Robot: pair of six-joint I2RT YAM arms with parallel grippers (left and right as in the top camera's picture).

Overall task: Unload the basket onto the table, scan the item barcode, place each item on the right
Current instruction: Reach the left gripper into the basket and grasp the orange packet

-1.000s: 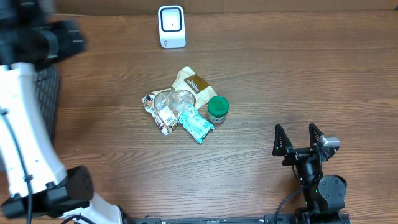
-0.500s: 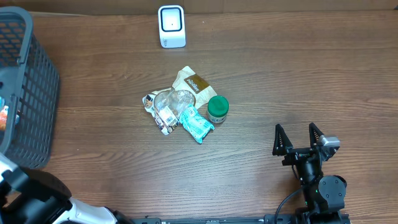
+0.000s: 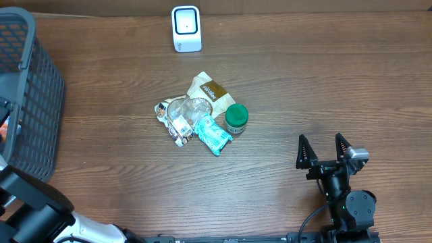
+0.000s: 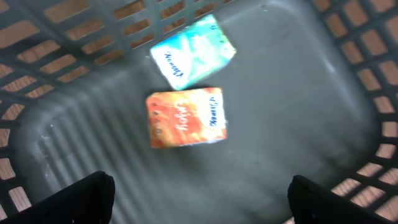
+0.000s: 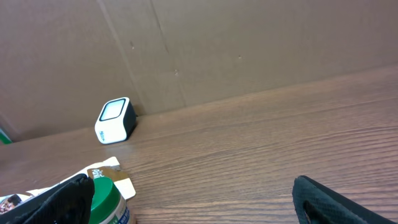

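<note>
In basket (image 4: 298, 118), orange packet (image 4: 186, 117), teal packet (image 4: 194, 51), left pincer (image 4: 199, 199) spread

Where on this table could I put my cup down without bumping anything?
Bare wood spreads right of the green-lidded jar, beyond the right end effector, and between the basket and the pile of packets. Crowded: that pile, just in front of the scanner.

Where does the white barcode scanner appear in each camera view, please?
Overhead: the white scanner stands at the top edge, left of centre.
Right wrist: the scanner is at the left, by the back wall.
Left wrist: not in it; only the inside of the basket shows.
Shared landmark: the green-lidded jar, nearer the camera than the scanner in the right wrist view.
</note>
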